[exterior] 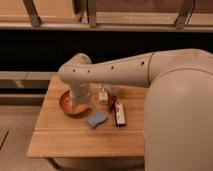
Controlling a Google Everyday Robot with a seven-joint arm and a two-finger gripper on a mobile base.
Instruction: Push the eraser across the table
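Note:
The eraser (120,114) is a narrow dark block with a pale strip on top. It lies lengthwise on the light-wood table (65,137), right of centre and just right of the blue pad (96,119). My arm reaches in from the right and bends down at the table's back left. The gripper (80,103) hangs there over an orange bowl (70,106), well left of the eraser and not touching it.
A small red item (112,104) sits just left of the eraser's far end. A small pale bottle-like object (103,94) stands behind it. My bulky arm covers the table's right edge. A dark wall and shelf run behind the table.

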